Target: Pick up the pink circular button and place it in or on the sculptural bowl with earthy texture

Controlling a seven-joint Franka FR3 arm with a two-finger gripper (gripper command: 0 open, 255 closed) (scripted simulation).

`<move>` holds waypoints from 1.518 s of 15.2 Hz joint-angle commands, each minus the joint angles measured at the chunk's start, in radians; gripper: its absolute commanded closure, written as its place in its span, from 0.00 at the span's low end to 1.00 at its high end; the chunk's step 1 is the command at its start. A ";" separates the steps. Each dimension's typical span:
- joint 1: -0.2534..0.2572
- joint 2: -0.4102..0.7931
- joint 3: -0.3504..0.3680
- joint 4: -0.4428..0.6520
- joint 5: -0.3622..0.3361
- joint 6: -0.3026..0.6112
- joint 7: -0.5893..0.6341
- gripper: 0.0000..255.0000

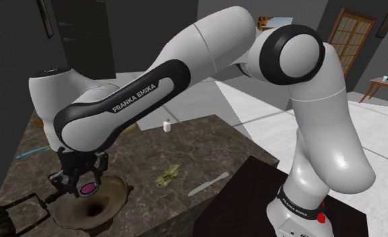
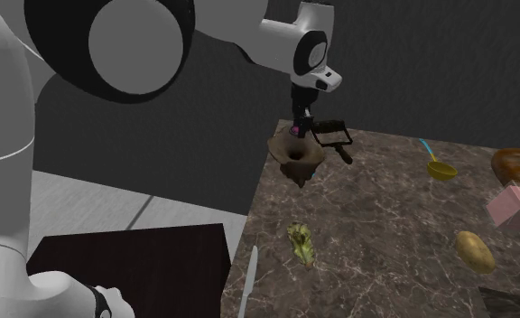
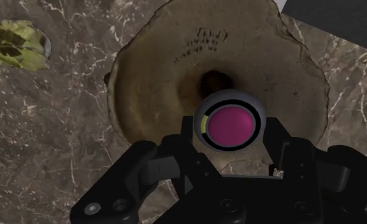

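Pincer (image 3: 232, 141) is clamped on the pink button (image 3: 230, 125) right above the brown bowl (image 3: 163, 70), seemingly a bit off its centre hole, so a drop from here could bounce off the lip onto the worktop (image 3: 48, 140).

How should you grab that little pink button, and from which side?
Grab it by its grey rim, on two opposite sides, coming down from above. The pink button is a low round disc with its face up, so the rim is likely the only part the fingers can pinch. The gripper holds it that way above the brown bowl.
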 commanded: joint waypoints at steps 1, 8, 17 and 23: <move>0.000 0.011 -0.003 -0.012 -0.004 0.023 0.002 1.00; 0.003 0.030 -0.007 -0.022 -0.011 0.052 0.006 1.00; 0.003 0.030 -0.007 -0.022 -0.011 0.052 0.006 0.00; -0.005 -0.030 0.006 0.016 0.011 -0.045 -0.007 0.00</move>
